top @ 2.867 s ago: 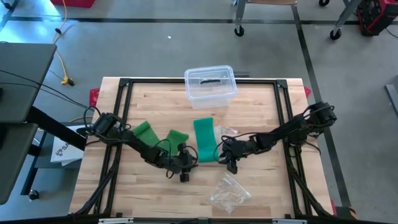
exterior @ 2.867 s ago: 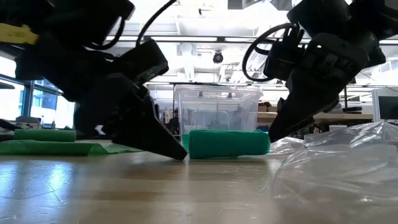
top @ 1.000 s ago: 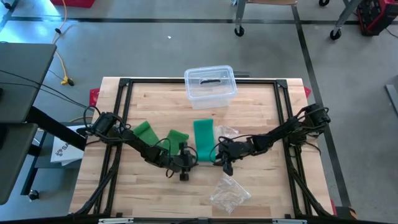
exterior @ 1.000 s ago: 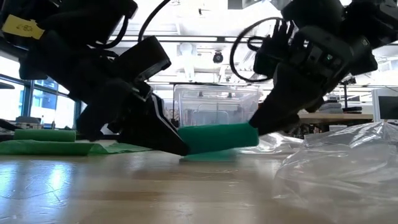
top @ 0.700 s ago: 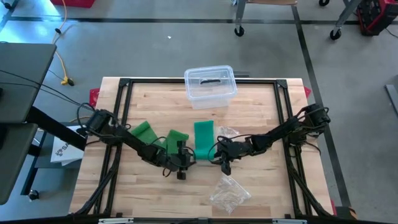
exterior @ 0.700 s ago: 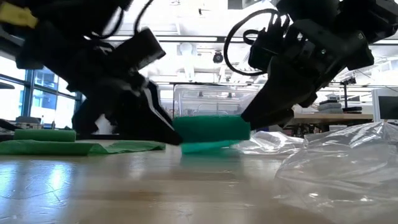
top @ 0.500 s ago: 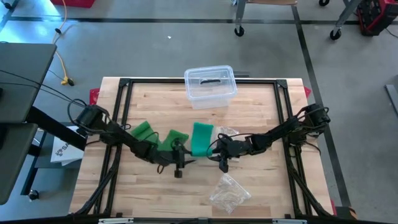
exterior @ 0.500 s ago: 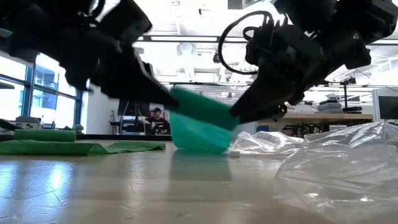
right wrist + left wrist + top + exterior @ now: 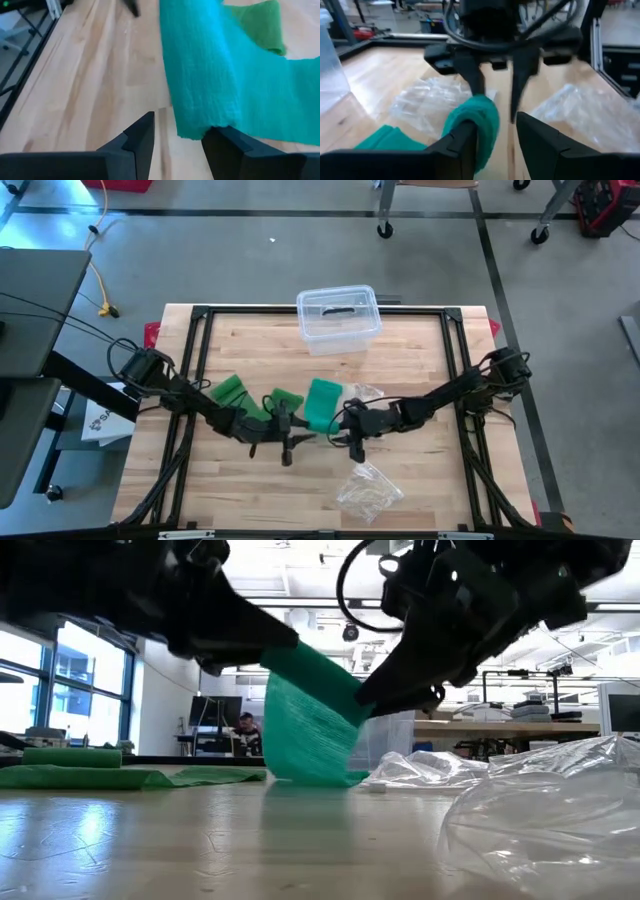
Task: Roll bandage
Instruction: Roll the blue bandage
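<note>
A teal-green bandage (image 9: pixel 322 402) lies lengthwise at the table's middle. Its near end (image 9: pixel 322 670) is raised between my two grippers, and the strip hangs from there down to the wood (image 9: pixel 312 776). My left gripper (image 9: pixel 300 430) comes at that end from the left and my right gripper (image 9: pixel 340 426) from the right. Both have a gap between their fingers. In the left wrist view (image 9: pixel 495 131) the bunched end (image 9: pixel 479 120) sits against one finger. In the right wrist view (image 9: pixel 177 124) the strip's corner (image 9: pixel 197 131) reaches one finger. My left gripper bears the bandage's bunched near end (image 9: pixel 482 116) on one finger (image 9: pixel 462 142), which comes in nearly level from the table's left. The other finger stands apart from it with bare wood in the gap. The end is lifted clear and the strip hangs below. My right gripper touches the bandage's near end at its right-hand corner (image 9: pixel 202 129) with one fingertip (image 9: pixel 222 137), slanting down from the table's right. The other finger stands clear of the cloth. That side of the end (image 9: pixel 360 695) rides lower than the left side.
A clear plastic box (image 9: pixel 338 315) stands at the far edge. Crumpled clear bags lie near the front (image 9: pixel 370 490) and beside the bandage (image 9: pixel 362 392). A lighter green bandage (image 9: pixel 232 390) lies unrolled at the left, under my left arm.
Both grippers have risen, my left one tipping up nearly level. The bandage's rolled near end, which lay on the table, is lifted clear and tilted. The strip now hangs as a sheet below it, with its far part still on the wood.
</note>
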Action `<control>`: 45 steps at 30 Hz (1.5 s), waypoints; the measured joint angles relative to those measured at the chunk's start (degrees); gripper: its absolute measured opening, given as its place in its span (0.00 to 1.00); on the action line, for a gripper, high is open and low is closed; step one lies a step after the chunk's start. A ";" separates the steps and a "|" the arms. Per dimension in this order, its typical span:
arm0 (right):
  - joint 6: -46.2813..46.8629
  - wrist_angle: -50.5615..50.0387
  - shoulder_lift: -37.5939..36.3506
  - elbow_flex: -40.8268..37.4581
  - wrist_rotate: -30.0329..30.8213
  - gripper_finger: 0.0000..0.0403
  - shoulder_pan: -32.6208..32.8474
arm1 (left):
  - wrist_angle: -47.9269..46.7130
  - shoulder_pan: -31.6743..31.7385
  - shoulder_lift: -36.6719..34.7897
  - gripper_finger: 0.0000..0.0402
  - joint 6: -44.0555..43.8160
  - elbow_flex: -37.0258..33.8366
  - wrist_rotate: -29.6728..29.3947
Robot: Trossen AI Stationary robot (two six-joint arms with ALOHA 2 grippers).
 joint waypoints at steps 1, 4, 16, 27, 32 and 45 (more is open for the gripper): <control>0.06 -2.15 -0.30 0.99 0.03 0.36 0.32 | 0.25 -0.26 -0.10 0.29 -0.21 0.01 -0.97; -0.18 -8.88 -1.47 4.19 2.17 0.36 1.53 | 1.35 -1.40 -0.33 0.20 -0.35 0.04 -4.41; -2.65 -41.46 -4.78 23.93 24.03 0.36 11.17 | 12.03 -5.62 -3.75 0.03 8.50 0.37 -9.28; 2.03 -50.33 -5.31 24.83 32.13 0.36 21.43 | 16.01 -8.62 -15.08 0.02 17.49 0.33 -7.95; 7.84 -40.12 -5.24 15.50 29.20 0.36 22.11 | 17.28 -8.97 -15.19 0.02 18.04 0.33 -6.96; 10.61 -18.46 -5.20 8.78 22.61 0.36 24.46 | 17.78 -7.01 -5.66 0.02 7.72 5.13 -3.96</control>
